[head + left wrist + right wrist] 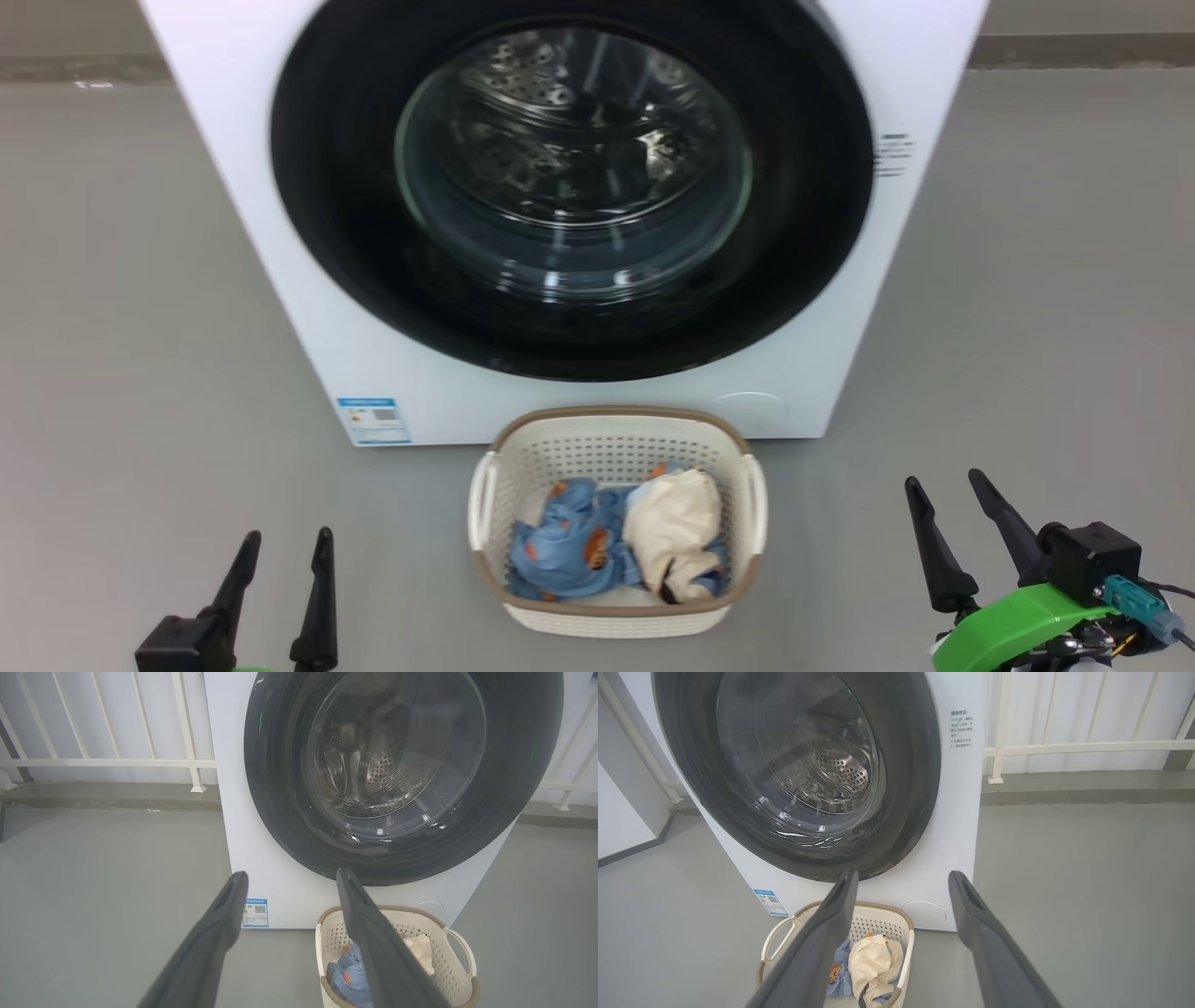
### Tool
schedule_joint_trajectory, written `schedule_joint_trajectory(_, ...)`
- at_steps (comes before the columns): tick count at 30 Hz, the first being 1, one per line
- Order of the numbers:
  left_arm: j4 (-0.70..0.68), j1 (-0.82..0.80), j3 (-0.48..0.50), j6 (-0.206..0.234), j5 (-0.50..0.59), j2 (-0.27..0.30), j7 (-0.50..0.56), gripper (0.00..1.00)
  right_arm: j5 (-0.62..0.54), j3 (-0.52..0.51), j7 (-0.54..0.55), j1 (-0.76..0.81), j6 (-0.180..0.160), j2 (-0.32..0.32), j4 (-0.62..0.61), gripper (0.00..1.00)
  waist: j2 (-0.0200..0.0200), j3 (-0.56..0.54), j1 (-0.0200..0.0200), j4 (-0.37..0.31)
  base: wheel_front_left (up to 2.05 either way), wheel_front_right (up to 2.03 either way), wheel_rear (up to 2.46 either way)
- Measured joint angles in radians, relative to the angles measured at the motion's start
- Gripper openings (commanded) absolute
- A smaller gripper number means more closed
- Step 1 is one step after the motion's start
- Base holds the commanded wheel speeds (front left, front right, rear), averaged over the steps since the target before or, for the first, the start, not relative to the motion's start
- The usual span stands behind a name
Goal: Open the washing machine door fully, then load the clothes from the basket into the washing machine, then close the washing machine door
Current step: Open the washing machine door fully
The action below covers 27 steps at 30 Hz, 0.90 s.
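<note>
The white washing machine (233,187) stands straight ahead, its round glossy black door (336,243) slightly ajar at its right edge, the steel drum visible through the glass. The cream basket (616,448) sits on the floor just before the machine, holding the clothes: a light blue garment (560,551) and a cream one (672,527). My left gripper (287,544) hovers open at the lower left, my right gripper (945,485) open at the lower right, both apart from the basket and empty. The wrist views show the door (280,812) (915,765) and basket (448,970) (878,914) beyond the spread fingers.
Grey floor (121,327) surrounds the machine on both sides. A white railing (107,763) (1087,746) runs behind it along a low kerb. A blue label sticker (373,420) and a round white cover (752,411) sit low on the machine's front.
</note>
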Motion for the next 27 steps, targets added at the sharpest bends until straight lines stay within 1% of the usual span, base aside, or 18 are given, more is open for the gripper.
schedule_joint_trajectory(15, -0.013, 0.000, -0.002, 0.000, -0.002, -0.002, 0.000, 1.00, 0.000, -0.001, 0.000, 0.000, 0.000, 0.000, -0.005, 1.00, 0.0000, 0.007, 0.0000, -0.001, 1.23, 1.23, -2.46)
schedule_joint_trajectory(18, -0.018, -0.001, -0.005, 0.000, -0.035, -0.008, 0.000, 1.00, 0.000, -0.001, 0.000, 0.000, 0.000, -0.001, -0.005, 1.00, 0.0000, 0.008, 0.0000, -0.001, 1.15, 1.12, -2.26)
schedule_joint_trajectory(23, -0.018, -0.001, -0.012, 0.000, -0.036, -0.007, 0.000, 1.00, 0.000, -0.004, 0.000, 0.000, 0.000, -0.006, -0.005, 1.00, 0.0000, 0.008, 0.0000, 0.001, 0.82, 0.82, -1.64)
schedule_joint_trajectory(27, -0.018, -0.001, -0.017, 0.000, -0.037, -0.007, 0.000, 1.00, 0.000, -0.004, 0.000, -0.001, 0.000, -0.006, -0.005, 1.00, 0.0000, 0.007, 0.0000, 0.002, 0.47, 0.47, -0.93)
